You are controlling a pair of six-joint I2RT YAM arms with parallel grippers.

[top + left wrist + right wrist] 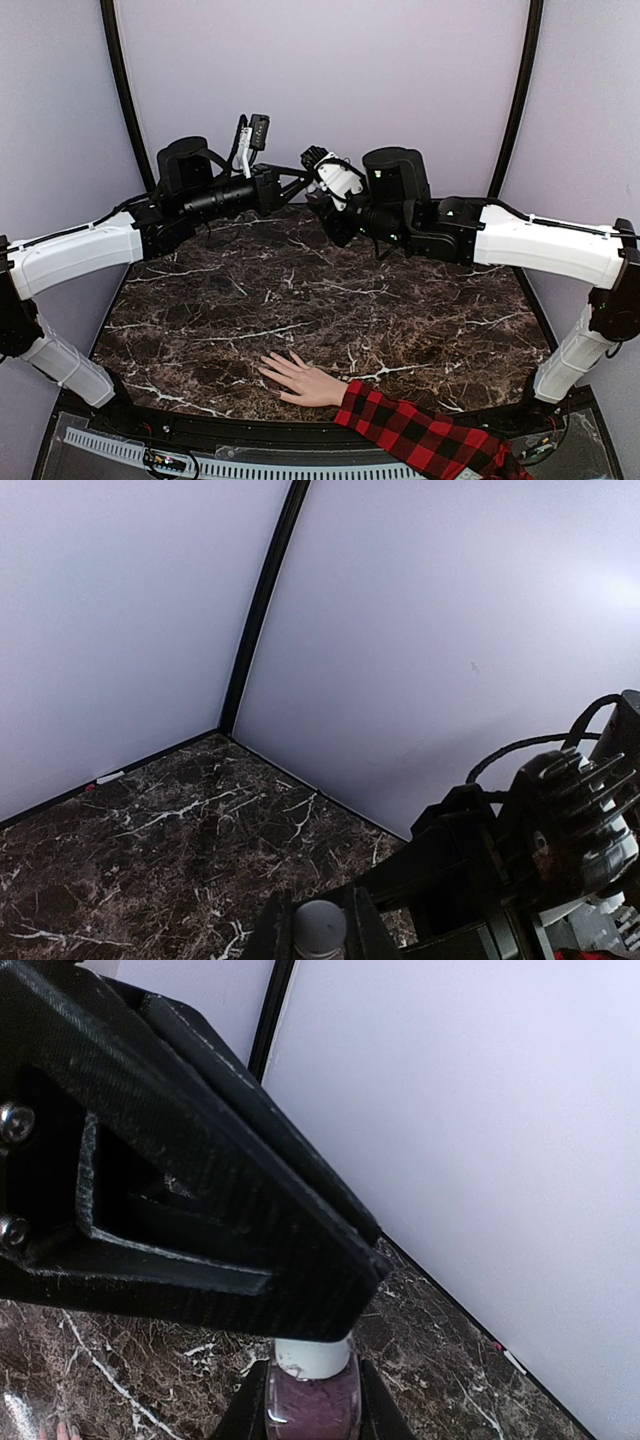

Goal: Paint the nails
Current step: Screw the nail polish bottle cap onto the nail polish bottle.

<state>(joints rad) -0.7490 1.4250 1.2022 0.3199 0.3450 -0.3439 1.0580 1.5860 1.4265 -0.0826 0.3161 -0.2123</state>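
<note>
The painting has not begun, as far as these views show. The pale mannequin-like hand [300, 378] in a red-and-black plaid sleeve [420, 438] lies palm down at the near edge of the dark brown marbled table [200, 300], just left of the middle, with its fingers spread toward the far left. Its nails [265, 358] are too small to make out, and no colour can be seen on them.

The work now looks like opening the polish. Above the far middle of the table, well apart from the hand, the right arm [540, 242] has its jaws closed tight on the small clear glass bottle of mauve polish [312, 1400]. The left arm [80, 250] meets it there, its jaws closed on the round white cap [320, 920]. Whether the cap is off the bottle yet cannot be told.

Judging from this, what is left is freeing the cap, bringing its brush to the near edge, and coating every nail.

Count: 2 arms, 2 sets of jaws, 1 bottle, 1 white cap, 1 hand and 1 sleeve. The fingers are too small to count surely. There is also 1 small white strip [110, 777] at the table's far edge.
</note>
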